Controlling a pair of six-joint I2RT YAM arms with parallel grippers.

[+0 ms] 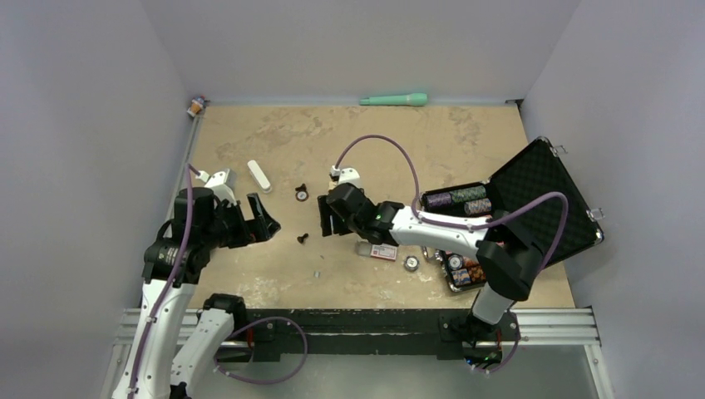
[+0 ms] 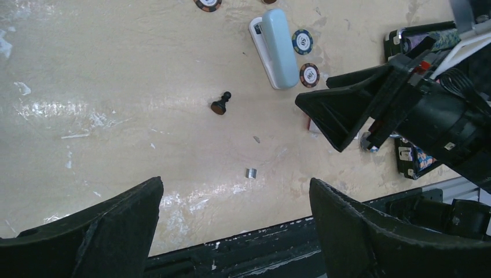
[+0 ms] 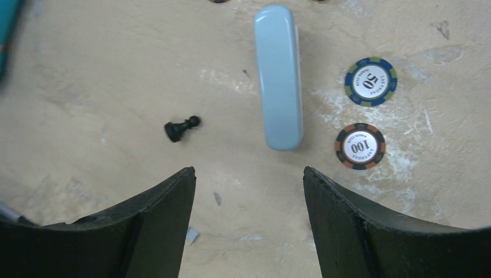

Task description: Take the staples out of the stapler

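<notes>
Plastic, probably light and slick, the stapler (image 3: 279, 75) lay near your left gripper (image 2: 235, 185) and right gripper (image 3: 248, 174), both spread wide and empty; its long sides suited pinching.

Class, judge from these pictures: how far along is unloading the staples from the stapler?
Looks not yet begun, though a small strip of staples lies on the table, apart from the stapler. In hand: nothing; the left gripper and right gripper are open and empty. Left: the whole unloading; the stapler's inside is hidden.
</notes>
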